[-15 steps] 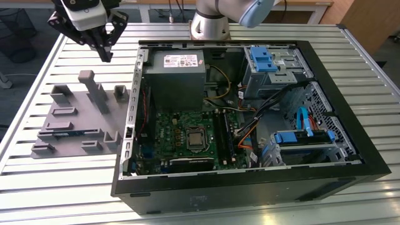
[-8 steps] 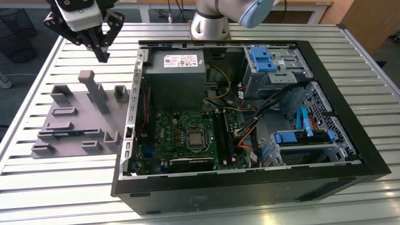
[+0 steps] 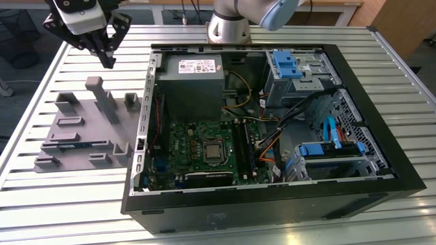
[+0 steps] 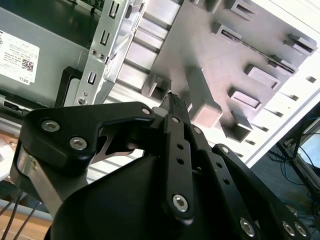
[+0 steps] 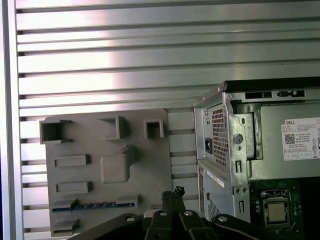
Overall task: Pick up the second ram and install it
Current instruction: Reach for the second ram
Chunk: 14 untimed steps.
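Hovering above the fixture [image 3: 81, 133] holding second ram [image 5: 95, 205], end effector [image 3: 107, 62] is closed, empty.

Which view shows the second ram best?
First wrist view: the second ram lies full length in the grey fixture. The exterior view gives a short bluish sliver; in the second wrist view it's too thin to tell.

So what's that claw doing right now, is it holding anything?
Claw: closed, holding nothing. It hangs above the grey fixture, where the second ram lies in a slot.
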Motion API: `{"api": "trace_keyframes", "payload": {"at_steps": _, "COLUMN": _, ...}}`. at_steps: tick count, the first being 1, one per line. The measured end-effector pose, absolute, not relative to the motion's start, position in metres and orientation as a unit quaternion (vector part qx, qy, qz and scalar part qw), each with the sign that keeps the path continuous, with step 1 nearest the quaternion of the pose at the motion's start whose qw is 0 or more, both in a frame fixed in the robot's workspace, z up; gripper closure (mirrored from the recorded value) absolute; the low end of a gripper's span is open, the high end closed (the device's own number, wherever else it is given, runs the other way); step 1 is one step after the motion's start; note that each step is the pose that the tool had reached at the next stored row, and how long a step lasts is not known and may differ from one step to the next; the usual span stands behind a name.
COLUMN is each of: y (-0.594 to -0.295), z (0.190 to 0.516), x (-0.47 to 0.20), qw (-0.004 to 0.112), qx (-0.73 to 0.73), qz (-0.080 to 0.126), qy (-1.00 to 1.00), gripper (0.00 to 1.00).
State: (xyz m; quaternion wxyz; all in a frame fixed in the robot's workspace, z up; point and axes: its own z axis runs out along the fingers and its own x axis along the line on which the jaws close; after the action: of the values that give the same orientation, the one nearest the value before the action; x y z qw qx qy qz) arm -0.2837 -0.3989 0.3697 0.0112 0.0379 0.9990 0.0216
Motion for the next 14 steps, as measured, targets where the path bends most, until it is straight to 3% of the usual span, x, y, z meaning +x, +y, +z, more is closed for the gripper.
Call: {"api": "trace_keyframes", "payload": {"at_steps": 14, "y": -0.399, "z": 0.368, "x": -0.296, "qw": 0.011, "qx": 0.038, "qz": 0.022, "qy": 0.999, "gripper": 0.89}}
